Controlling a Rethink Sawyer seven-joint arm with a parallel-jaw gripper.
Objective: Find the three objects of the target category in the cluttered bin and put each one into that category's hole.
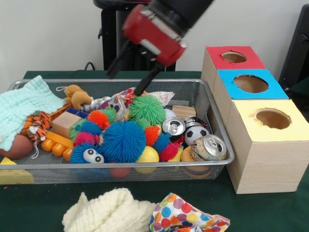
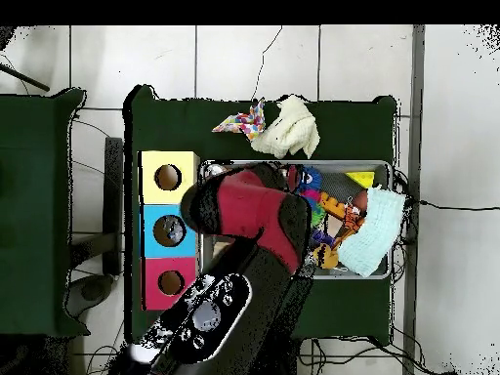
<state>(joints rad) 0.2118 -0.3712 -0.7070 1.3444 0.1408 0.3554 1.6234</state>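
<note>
1. Gripper (image 1: 129,82) hangs over the far side of the wire mesh bin (image 1: 219,130). Two black fingers (image 1: 147,81) are spread apart with nothing between them: released.
2. In the front view the right fingertip ends just above the patterned cloth at the bin's back, at about 11 o'clock from the green spiky ball (image 1: 147,108). Contact can't be confirmed.
3. Target category isn't marked anywhere visible. Candidates in the bin:
   - Spiky balls: green one at centre, large blue one (image 1: 122,141) at its 7 o'clock, and orange, pink and red ones around them.
   - Drink cans: one upright (image 1: 174,126) at 4 o'clock from the green ball, one on its side (image 1: 209,147) in the near right corner.
   - Small soccer ball (image 1: 196,133) between the two cans.
   - Wooden block (image 1: 65,123), tiger plush (image 1: 36,124) and mint knit cloth (image 1: 24,108) at the left end.
4. Three-hole wooden box sits just right of the bin: red hole (image 1: 234,57) far, blue hole (image 1: 250,83) middle, yellow hole (image 1: 273,118) near. All well clear of the gripper, at its 3 to 4 o'clock.
5. In the overhead view the red arm (image 2: 256,210) covers the box-side half of the bin.
6. Outside the bin, on the green table near the front: cream knit cloth (image 1: 108,210) and polka-dot cloth (image 1: 186,215).
7. No readable writing or brand; the can labels are too small to read.
</note>
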